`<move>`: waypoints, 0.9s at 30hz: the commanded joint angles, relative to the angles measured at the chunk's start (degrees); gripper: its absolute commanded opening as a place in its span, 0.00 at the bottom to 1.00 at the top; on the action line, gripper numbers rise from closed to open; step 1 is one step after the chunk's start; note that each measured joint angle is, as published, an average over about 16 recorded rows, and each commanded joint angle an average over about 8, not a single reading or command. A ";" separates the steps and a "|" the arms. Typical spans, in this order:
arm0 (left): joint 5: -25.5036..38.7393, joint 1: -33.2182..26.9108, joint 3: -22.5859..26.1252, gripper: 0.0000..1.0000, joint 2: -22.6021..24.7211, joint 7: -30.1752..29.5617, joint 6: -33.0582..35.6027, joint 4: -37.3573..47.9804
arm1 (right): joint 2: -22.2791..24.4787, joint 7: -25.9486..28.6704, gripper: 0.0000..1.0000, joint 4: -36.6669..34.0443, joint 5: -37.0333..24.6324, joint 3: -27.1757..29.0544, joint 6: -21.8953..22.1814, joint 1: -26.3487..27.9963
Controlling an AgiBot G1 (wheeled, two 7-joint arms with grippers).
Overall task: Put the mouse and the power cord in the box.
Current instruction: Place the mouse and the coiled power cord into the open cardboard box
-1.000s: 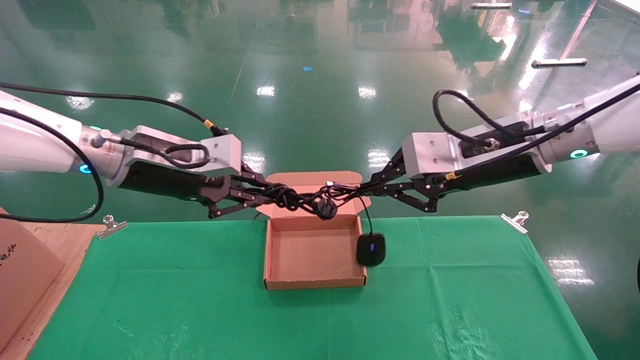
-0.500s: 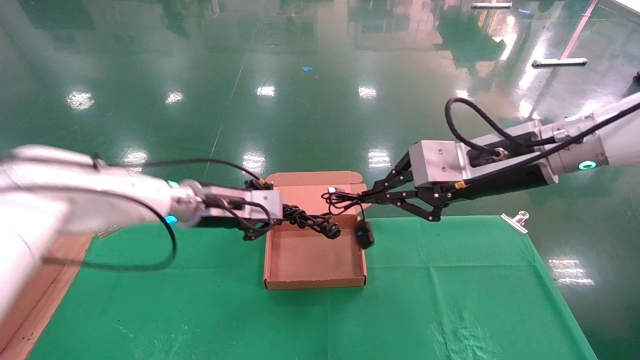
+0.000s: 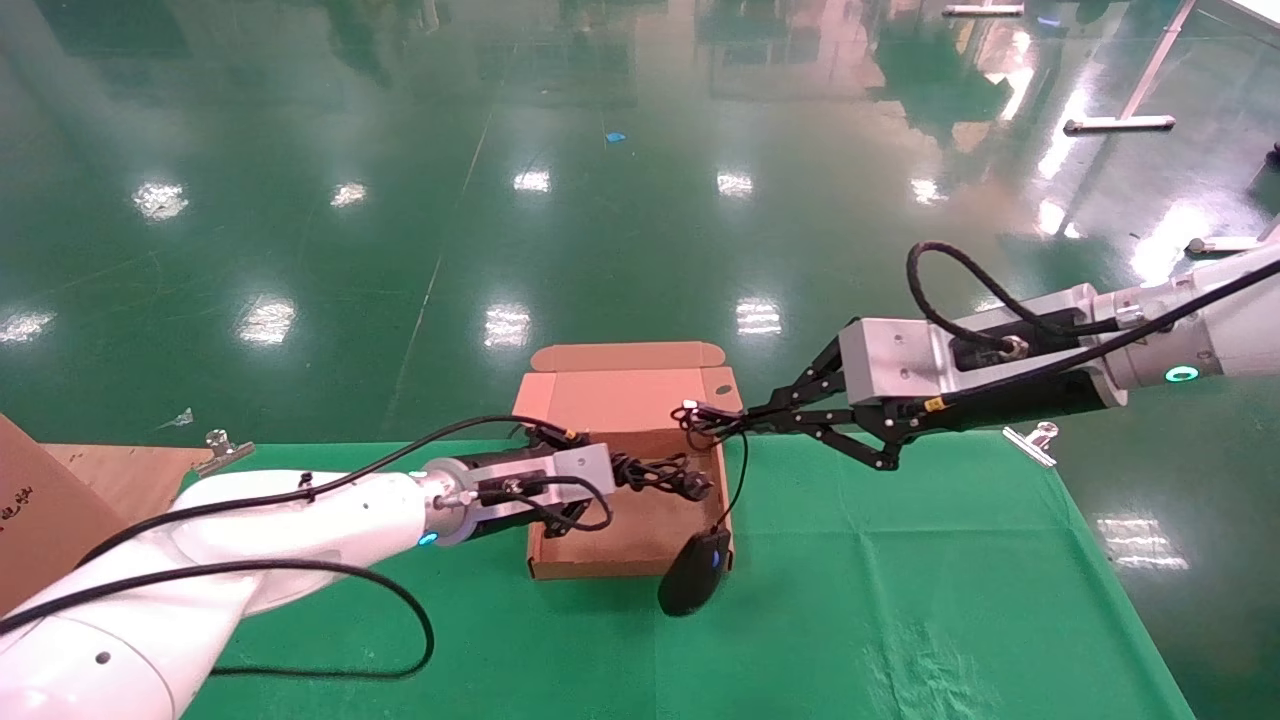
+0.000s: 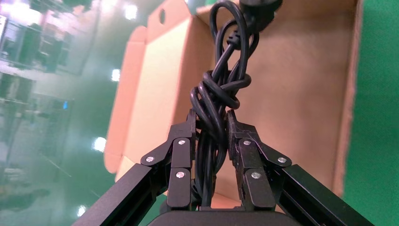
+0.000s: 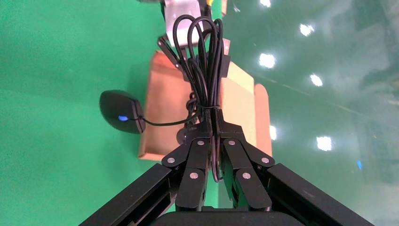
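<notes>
My left arm has swung round from the far side and come down low over the table, so the left gripper (image 3: 612, 470) now reaches in across the box (image 3: 628, 400) from its left wall, while my right arm has eased back and lower. The box sits open on the green cloth (image 3: 900, 580), lid standing at the far edge. The left gripper's jaws are clamped on the knotted bundle of the power cord (image 4: 221, 94), whose plug end hangs just above the box floor. The right gripper (image 3: 712, 420) pinches the looped thin cable above the box's far right corner, and the mouse (image 3: 694, 586) dangles from it outside the near right corner, low over the cloth. I judge this the lowering step: next I release the cord, then carry the mouse leftward over the wall. I can read no writing on the box; the mouse shows only a small blue mark.
</notes>
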 commanded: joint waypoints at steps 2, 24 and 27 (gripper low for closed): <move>-1.19 1.07 1.79 0.98 -0.08 -1.92 -0.89 -1.64 | 0.24 -0.16 0.00 0.05 -0.09 -0.07 1.48 -0.35; -8.15 -2.28 10.50 1.00 -1.01 -4.08 -0.73 -0.95 | -3.89 1.06 0.00 0.54 0.09 0.05 7.87 -2.08; -9.52 -3.64 10.10 1.00 -2.19 -2.57 1.88 0.63 | -5.71 1.56 0.00 0.64 0.01 -0.01 9.75 -2.48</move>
